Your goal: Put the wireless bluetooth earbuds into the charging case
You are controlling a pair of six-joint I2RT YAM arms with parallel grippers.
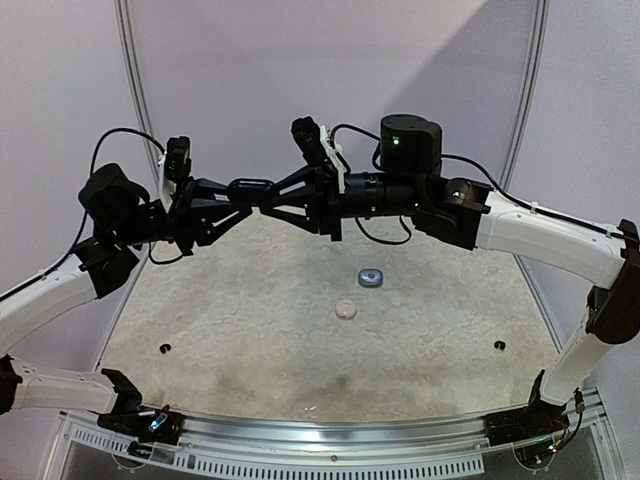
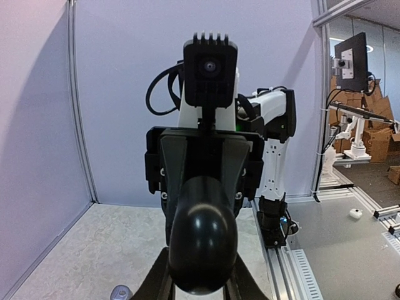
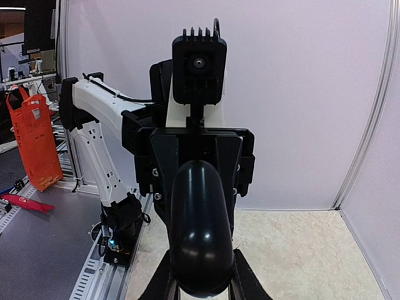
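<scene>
Top external view: charging case is seen on the desk; no earbud discernible; left tool and right tool are held tip to tip aloft, opening and load indeterminable; handover judged; careful descent to case required.

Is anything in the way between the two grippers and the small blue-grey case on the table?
Nothing visible is. The left gripper and right gripper meet in mid-air, both closed on a black rounded piece. The blue-grey case lies on the table lower down, with open air between; a pale round piece lies near it.
</scene>
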